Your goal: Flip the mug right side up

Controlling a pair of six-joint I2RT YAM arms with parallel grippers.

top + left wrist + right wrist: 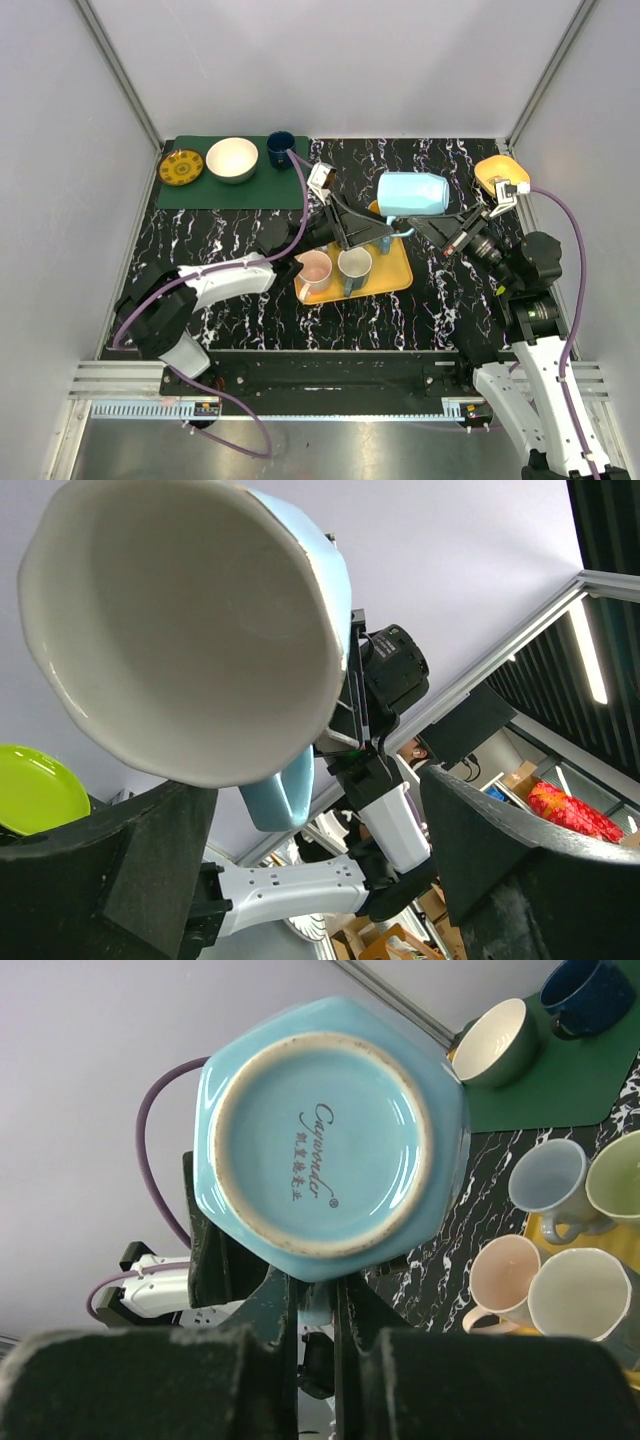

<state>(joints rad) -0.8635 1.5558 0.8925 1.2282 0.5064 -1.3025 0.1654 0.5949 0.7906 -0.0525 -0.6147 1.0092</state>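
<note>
A light blue mug [413, 193] hangs on its side in the air above the yellow tray [398, 276]. Its mouth faces left and its base faces right. My right gripper [422, 224] is shut on the mug's handle. In the right wrist view the handle [318, 1305] sits pinched between the fingers [278, 1332], below the mug's base [325, 1140]. My left gripper [372, 232] is open just below and to the left of the mug. In the left wrist view the white inside of the mug [190, 630] fills the top, and the wide-apart fingers [110, 870] do not touch it.
The tray holds a pink mug [315, 268], a grey mug [354, 265] and others partly hidden under my left gripper. A green mat [200, 190] at the back left carries a yellow plate [181, 167], a white bowl [232, 159] and a dark blue mug [281, 150]. A yellow bowl [497, 172] sits at the back right.
</note>
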